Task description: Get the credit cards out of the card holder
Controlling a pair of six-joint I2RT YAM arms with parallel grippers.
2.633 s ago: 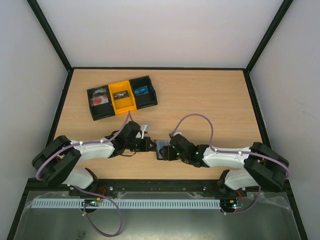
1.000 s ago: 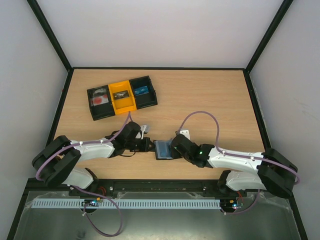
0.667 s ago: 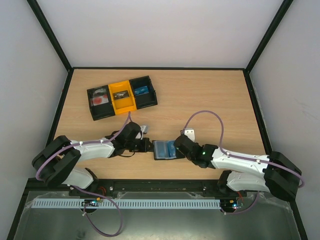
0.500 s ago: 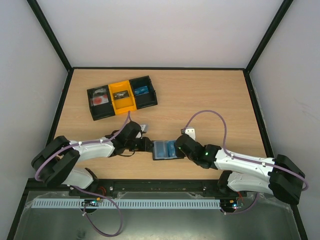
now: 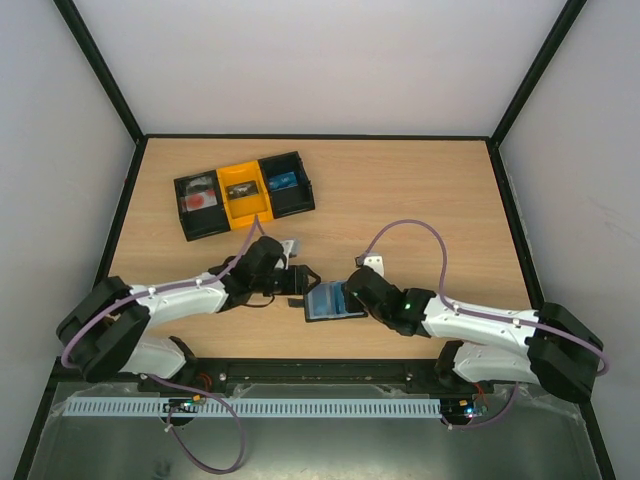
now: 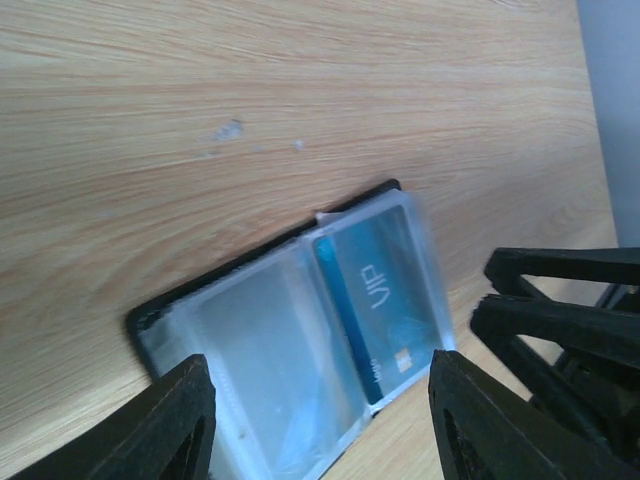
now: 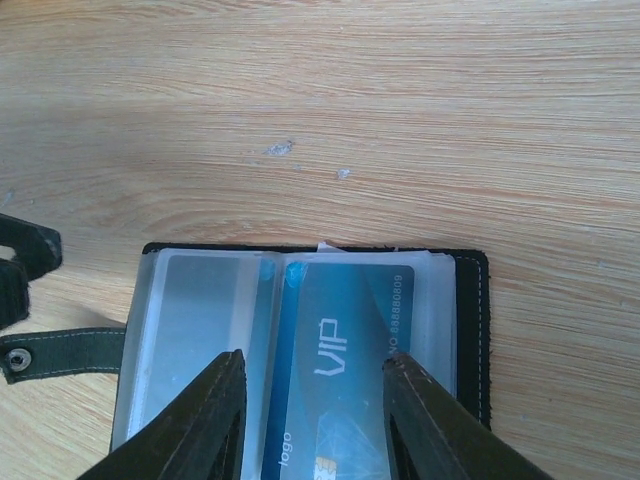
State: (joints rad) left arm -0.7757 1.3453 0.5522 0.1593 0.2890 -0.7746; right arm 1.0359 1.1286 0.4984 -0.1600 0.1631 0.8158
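Card holder (image 5: 328,300) is lying open near the table's (image 5: 420,200) front edge, long axis left-right, tab (image 7: 70,350) pointing toward left gripper (image 5: 300,280), now spread and released; right gripper (image 7: 315,365) is hovering parted over blue credit card (image 7: 350,300).

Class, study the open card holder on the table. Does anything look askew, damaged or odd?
Nothing looks damaged. A small white corner pokes out past the card holder's edge at the fold, above the blue VIP card. Two small scuffs mark the table just beyond it.

Open card holder (image 6: 265,345) shows a blue credit card (image 6: 375,300).
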